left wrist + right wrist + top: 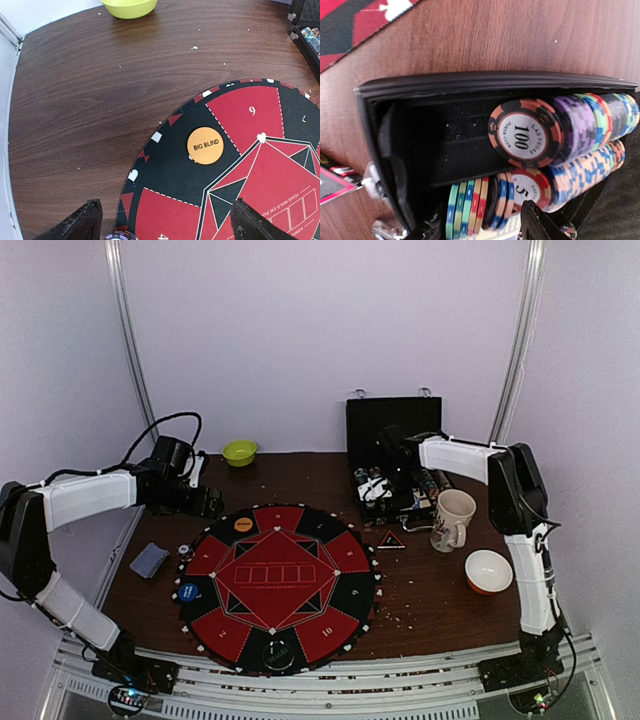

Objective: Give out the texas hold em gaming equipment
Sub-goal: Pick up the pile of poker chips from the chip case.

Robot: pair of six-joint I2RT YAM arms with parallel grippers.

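Observation:
An orange "BIG BLIND" disc [205, 145] [243, 524] lies on the round red-black poker mat [275, 585]. A blue disc [187, 591] rests on the mat's left rim. The small red-black triangle [390, 540] lies by the mat's right edge. My left gripper [167, 227] [205, 502] hangs open above the mat's upper left, with nothing between its fingers. A striped chip [120, 236] shows under it. My right gripper [485, 227] [383, 487] is down in the black case [420, 130]. Its jaws stand partly apart on either side of several loosely leaning poker chips [480, 205].
A grey-blue deck [149, 560] lies left of the mat. Back left stands a green bowl [239, 451] [129, 7]. The white mug [452, 519] and orange bowl [488, 571] stand right of the mat. Rows of chips [580, 135] fill the case, whose lid [393, 420] stands upright.

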